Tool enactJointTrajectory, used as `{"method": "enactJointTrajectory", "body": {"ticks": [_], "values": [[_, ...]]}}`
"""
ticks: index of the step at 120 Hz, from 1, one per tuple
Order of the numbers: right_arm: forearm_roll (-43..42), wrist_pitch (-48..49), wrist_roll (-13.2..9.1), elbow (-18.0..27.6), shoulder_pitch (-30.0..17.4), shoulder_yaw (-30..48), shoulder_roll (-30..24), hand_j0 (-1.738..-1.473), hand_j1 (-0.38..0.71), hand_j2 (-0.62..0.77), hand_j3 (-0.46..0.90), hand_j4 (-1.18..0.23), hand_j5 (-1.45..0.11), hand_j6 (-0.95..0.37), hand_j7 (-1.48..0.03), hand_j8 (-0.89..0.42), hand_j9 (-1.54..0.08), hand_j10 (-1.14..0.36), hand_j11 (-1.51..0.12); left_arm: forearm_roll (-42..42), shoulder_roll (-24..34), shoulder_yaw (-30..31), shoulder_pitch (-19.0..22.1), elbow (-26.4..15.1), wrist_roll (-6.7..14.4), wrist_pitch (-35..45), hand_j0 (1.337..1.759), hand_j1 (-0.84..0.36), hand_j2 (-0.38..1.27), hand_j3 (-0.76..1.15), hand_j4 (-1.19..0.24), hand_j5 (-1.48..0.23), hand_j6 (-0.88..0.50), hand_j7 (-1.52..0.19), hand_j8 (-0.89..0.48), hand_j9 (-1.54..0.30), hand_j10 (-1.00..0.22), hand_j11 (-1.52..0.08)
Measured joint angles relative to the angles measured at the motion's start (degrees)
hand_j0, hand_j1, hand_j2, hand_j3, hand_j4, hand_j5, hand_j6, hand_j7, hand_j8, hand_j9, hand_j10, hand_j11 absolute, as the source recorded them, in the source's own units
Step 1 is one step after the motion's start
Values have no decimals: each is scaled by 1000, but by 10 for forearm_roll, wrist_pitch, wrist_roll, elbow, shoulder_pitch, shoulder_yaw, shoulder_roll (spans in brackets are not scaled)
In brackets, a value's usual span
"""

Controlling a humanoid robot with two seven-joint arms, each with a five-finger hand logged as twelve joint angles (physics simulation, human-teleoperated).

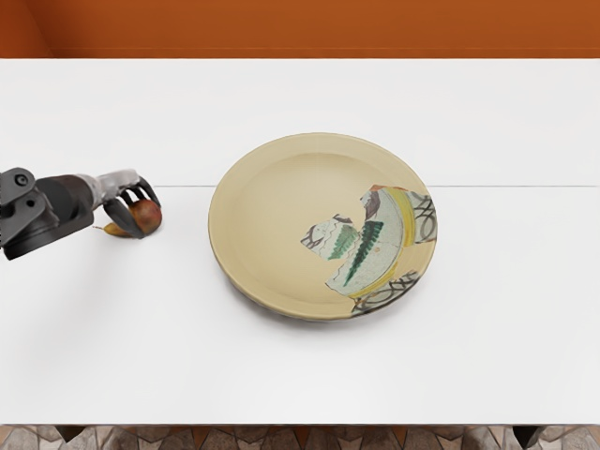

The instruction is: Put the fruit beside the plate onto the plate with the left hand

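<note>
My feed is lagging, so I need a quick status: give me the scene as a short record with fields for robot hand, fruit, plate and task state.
left robot hand: at the picture's left, fingers curled around the fruit
right arm: not in view
fruit: small, reddish, left of the plate, apart from its rim
plate: beige, painted patch on its right side, nothing on it
surface: white table
task state: fruit grasped, not yet on the plate

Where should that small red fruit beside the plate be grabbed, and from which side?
Wrap the fruit around its round middle, from the left and above: it is small, low on the table, plate to its right. The left hand curls over it so.
</note>
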Motion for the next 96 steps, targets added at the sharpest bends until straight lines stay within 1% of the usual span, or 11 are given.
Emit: {"method": "enactJointTrajectory", "body": {"ticks": [10, 17, 26, 32, 44, 45, 47, 56, 68, 85, 96], "values": [[0, 0, 0, 0, 0, 0, 0, -1658, -349, 0, 0, 0, 0, -1, 0, -1, 0, -1, 0, -3, 0, 1, -1, 1, 0, 0, 1645, -256, 77, 0, -590, -737, -447, -773, -508, -808, -575, -801], [0, 0, 0, 0, 0, 0, 0, -1658, -349, 0, 0, 0, 0, 0, 0, 0, 0, 0, 0, -22, -1, -1, -8, 5, 0, -1, 1647, -261, 147, 0, -599, -758, -467, -786, -521, -812, -585, -806], [0, 0, 0, 0, 0, 0, 0, -1658, -349, 0, 0, 0, 0, 0, 0, 0, 0, 0, 0, -72, 3, -2, -31, 16, 0, -3, 1650, -274, 209, 0, -588, -786, -451, -804, -515, -818, -573, -811], [0, 0, 0, 0, 0, 0, 0, -1658, -349, 0, 0, 0, 0, 0, 0, 0, 0, 0, 0, -113, 5, -3, -50, 27, 0, -3, 1651, -284, 210, 0, -580, -796, -453, -809, -508, -820, -574, -815], [0, 0, 0, 0, 0, 0, 0, -1658, -349, 0, 0, 0, 0, 0, 0, 0, 0, 0, 0, -181, 7, -6, -66, 46, -1, -4, 1653, -290, 237, 0, -575, -811, -449, -819, -504, -822, -567, -818], [0, 0, 0, 0, 0, 0, 0, -1658, -349, 0, 0, 0, 0, 0, 0, 0, 0, 0, 0, -187, 10, -6, -68, 47, -1, -4, 1654, -287, 272, 0, -571, -815, -446, -820, -504, -822, -569, -817], [0, 0, 0, 0, 0, 0, 0, -1658, -349, 0, 0, 0, 0, 0, 0, 0, 0, 0, 0, -199, 14, -7, -71, 49, -1, -4, 1654, -288, 279, 0, -574, -819, -447, -822, -508, -822, -573, -818], [0, 0, 0, 0, 0, 0, 0, -1658, -349, 0, 0, 0, 0, 0, 0, 0, 0, 0, 0, -256, 35, -10, -93, 57, 0, -5, 1654, -293, 223, 0, -571, -825, -447, -825, -507, -820, -576, -819], [0, 0, 0, 0, 0, 0, 0, -1658, -349, 0, 0, 0, 0, 0, 0, 0, 0, 0, 0, -323, 37, -13, -112, 61, -1, -7, 1656, -317, 321, 0, -556, -829, -433, -826, -501, -817, -559, -818], [0, 0, 0, 0, 0, 0, 0, -1658, -349, 0, 0, 0, 0, 0, 0, 0, 0, 0, 0, -391, 35, -18, -132, 62, 0, -8, 1656, -317, 295, 0, -554, -831, -432, -830, -497, -816, -557, -817], [0, 0, 0, 0, 0, 0, 0, -1658, -349, 0, 0, 0, 0, 0, 0, 0, 0, 0, 0, -427, 35, -21, -153, 63, 0, -11, 1656, -316, 272, 0, -549, -833, -423, -831, -493, -815, -549, -817]]}}
